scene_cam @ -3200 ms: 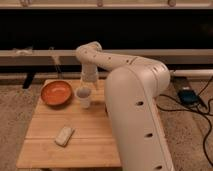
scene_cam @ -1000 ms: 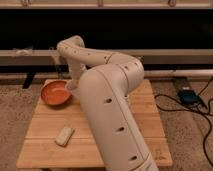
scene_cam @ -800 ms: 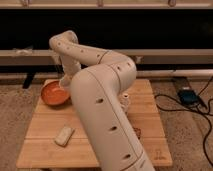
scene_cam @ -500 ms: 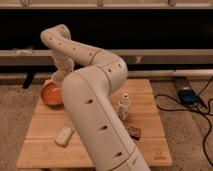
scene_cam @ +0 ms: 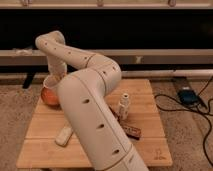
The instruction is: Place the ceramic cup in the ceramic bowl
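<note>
The whitish ceramic cup [scene_cam: 51, 81] hangs at the end of my arm, just over the far rim of the orange-terracotta ceramic bowl [scene_cam: 47, 96]. The bowl stands at the back left corner of the wooden table [scene_cam: 150, 145]. My gripper [scene_cam: 54, 76] reaches down from the wrist onto the cup and is half open around it. The big white arm covers the right side of the bowl and much of the table's middle.
A small white capped bottle [scene_cam: 123, 106] stands right of centre. A dark flat packet [scene_cam: 132, 131] lies in front of it. A pale bar-shaped item [scene_cam: 64, 135] lies at the front left. A black device with cables [scene_cam: 186, 95] sits on the carpet to the right.
My gripper has lifted the cup off the table beside the bowl and carried it left, so it now hangs over the bowl. The arm has swung left and uncovered the bottle.
</note>
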`<state>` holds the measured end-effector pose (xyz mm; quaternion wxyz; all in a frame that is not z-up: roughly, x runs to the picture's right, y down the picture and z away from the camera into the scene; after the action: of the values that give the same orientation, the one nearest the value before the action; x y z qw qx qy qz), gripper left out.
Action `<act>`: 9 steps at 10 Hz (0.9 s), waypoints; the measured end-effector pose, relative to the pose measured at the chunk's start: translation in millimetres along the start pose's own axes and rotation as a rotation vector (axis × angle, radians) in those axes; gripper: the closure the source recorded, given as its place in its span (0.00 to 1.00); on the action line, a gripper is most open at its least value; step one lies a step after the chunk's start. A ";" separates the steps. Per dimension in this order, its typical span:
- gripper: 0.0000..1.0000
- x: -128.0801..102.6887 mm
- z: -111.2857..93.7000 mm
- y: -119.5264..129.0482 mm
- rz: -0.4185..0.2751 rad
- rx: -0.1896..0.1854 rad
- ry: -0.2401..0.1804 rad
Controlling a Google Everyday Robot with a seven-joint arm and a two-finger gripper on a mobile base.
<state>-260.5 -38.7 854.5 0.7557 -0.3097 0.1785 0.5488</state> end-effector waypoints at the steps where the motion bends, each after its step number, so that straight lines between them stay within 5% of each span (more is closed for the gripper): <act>1: 0.32 -1.4 0.9 -0.5 -0.011 -0.009 -0.004; 3: 0.20 -4.9 1.3 5.7 -0.034 -0.029 -0.024; 9: 0.20 -6.6 -41.8 0.4 -0.054 -0.090 -0.144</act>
<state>-260.1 -71.1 827.3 0.7665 -0.3075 0.0905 0.5565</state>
